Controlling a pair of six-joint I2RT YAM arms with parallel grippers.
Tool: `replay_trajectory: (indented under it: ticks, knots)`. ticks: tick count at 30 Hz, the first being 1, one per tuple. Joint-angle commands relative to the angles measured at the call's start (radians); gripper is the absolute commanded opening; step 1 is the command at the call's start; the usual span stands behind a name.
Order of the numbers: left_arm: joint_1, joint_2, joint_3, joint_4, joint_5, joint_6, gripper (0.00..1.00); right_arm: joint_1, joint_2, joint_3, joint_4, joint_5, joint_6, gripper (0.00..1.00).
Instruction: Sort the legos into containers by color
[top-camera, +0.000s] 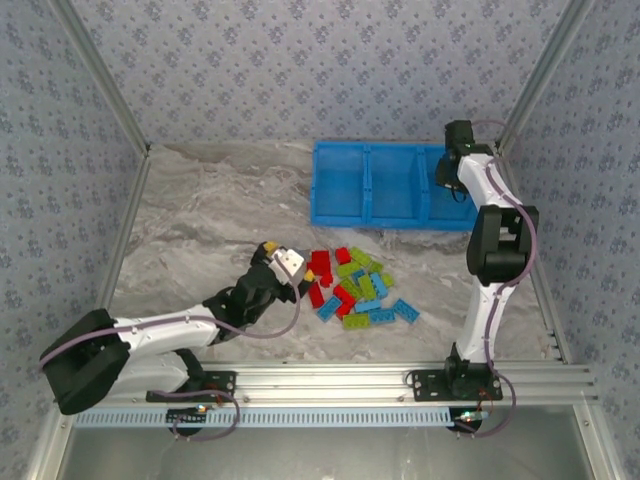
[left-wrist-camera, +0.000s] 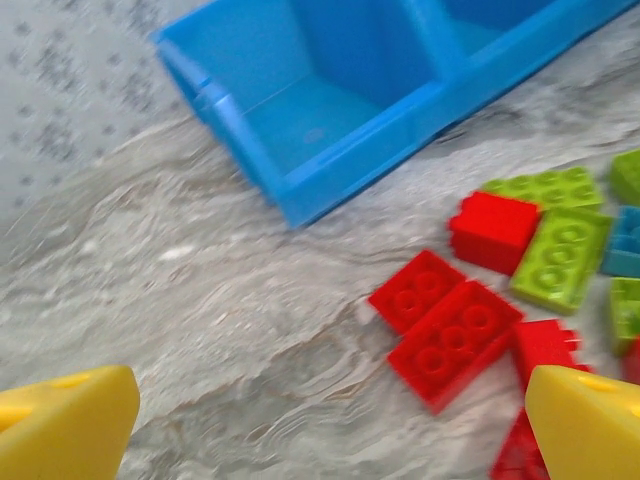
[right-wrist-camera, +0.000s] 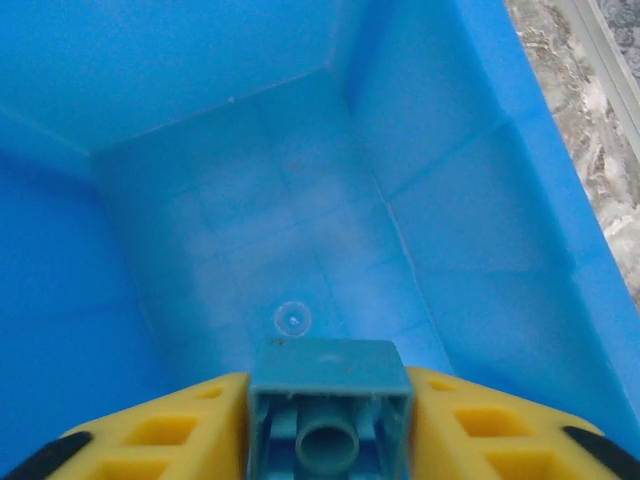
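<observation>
The legos (top-camera: 355, 290), red, lime green and light blue, lie in a loose pile on the marble table in front of the blue bin (top-camera: 380, 222). My left gripper (top-camera: 285, 262) hovers at the pile's left edge, open, with only bare table between its yellow fingertips (left-wrist-camera: 70, 425). Red legos (left-wrist-camera: 455, 335) and green ones (left-wrist-camera: 560, 255) lie just right of it. My right gripper (top-camera: 447, 175) is over the bin's right compartment. In the right wrist view, a light blue lego (right-wrist-camera: 330, 400) sits underside up between its yellow fingers (right-wrist-camera: 160, 430), above the compartment floor (right-wrist-camera: 300, 240).
The bin (left-wrist-camera: 330, 120) has three side-by-side containers; the floors that show hold nothing. Metal frame rails and patterned walls border the table on all sides. Open marble lies left of the pile and left of the bin.
</observation>
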Motion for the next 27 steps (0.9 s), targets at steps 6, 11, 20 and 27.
replay_trajectory:
  ticks: [6, 11, 20, 27]
  knots:
    - [0.076, -0.020, 0.124, -0.220, -0.077, -0.260, 0.99, -0.014, -0.153, 0.026, -0.102, -0.076, 0.081, 0.53]
    - [0.086, 0.032, 0.395, -0.658, -0.061, -0.624, 0.92, 0.006, -0.423, -0.258, -0.051, -0.317, 0.181, 0.58]
    - [0.069, 0.334, 0.775, -0.985, 0.142, -0.932, 0.75, 0.326, -0.966, -0.697, -0.085, -0.346, 0.195, 0.74]
    - [-0.011, 0.633, 1.050, -1.078, 0.157, -1.109, 0.67, 0.493, -1.163, -0.807, -0.215, -0.325, 0.311, 0.80]
